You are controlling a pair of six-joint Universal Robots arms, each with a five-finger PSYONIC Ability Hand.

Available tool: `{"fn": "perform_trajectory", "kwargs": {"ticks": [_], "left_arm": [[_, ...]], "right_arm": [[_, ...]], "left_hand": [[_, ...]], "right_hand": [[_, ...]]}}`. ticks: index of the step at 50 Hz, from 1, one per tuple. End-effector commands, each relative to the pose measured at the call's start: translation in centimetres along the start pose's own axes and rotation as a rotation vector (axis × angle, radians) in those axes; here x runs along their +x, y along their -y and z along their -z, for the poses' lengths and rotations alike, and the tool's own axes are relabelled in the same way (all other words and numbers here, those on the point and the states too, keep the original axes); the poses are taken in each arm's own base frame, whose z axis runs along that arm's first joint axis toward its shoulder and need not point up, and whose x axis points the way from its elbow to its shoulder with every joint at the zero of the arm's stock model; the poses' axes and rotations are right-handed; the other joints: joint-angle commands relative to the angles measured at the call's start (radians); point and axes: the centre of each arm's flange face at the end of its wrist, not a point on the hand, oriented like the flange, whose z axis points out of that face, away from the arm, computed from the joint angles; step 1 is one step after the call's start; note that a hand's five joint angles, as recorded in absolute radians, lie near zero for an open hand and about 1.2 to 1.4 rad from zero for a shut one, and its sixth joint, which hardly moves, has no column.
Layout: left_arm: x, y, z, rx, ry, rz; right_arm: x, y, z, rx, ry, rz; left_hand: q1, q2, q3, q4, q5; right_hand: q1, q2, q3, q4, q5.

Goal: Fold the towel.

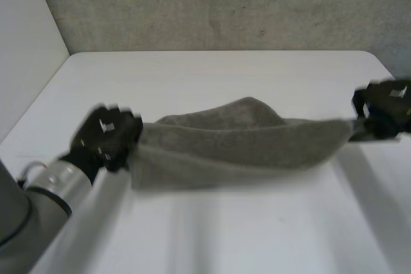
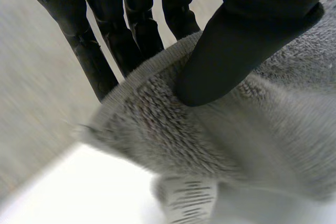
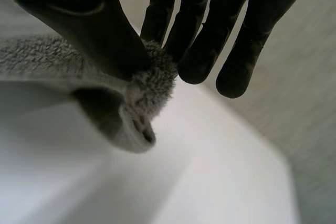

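Holding the towel (image 1: 244,142) stretched, left robot hand (image 1: 106,134) and right robot hand (image 1: 385,108) each pinch one end.

Left hand (image 1: 106,135), right hand (image 1: 385,111): thumb-to-finger pinch.

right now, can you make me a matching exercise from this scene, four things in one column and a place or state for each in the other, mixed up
Things:
1. left hand
2. right hand
3. towel
4. table

Places or states:
a. pinches a towel corner between thumb and fingers, at the head view's right
b. white, lying under the towel
c. thumb pressed on the towel's edge, near the printed label
d. grey, stretched between both hands

Pairs: 1-c, 2-a, 3-d, 4-b.
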Motion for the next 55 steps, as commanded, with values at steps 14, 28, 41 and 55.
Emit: {"fn": "perform_trajectory", "kwargs": {"ticks": [14,28,41,55], "left_arm": [[-7.2,11.8,-1.2,0.217,0.163,0.059],[-9.2,4.6,-13.8,0.071,0.150,0.087],[-15.6,19.7,-12.0,0.827,0.482,0.002],[-12.9,5.4,-14.4,0.389,0.308,0.122]], "right_arm": [[4.2,12.4,3.8,0.044,0.081,0.112],[-1.9,6.3,-10.1,-0.111,0.027,0.345],[3.5,20.3,-5.9,0.726,-0.534,0.245],[-3.6,6.2,-9.1,0.086,-0.012,0.158]], "left_hand": [[0.217,0.181,0.182,0.180,0.203],[0.217,0.181,0.182,0.180,0.203],[0.217,0.181,0.182,0.180,0.203],[0.217,0.181,0.182,0.180,0.203]], "right_hand": [[0.067,0.073,0.059,0.062,0.064],[0.067,0.073,0.059,0.062,0.064],[0.067,0.073,0.059,0.062,0.064],[0.067,0.073,0.059,0.062,0.064]]}}
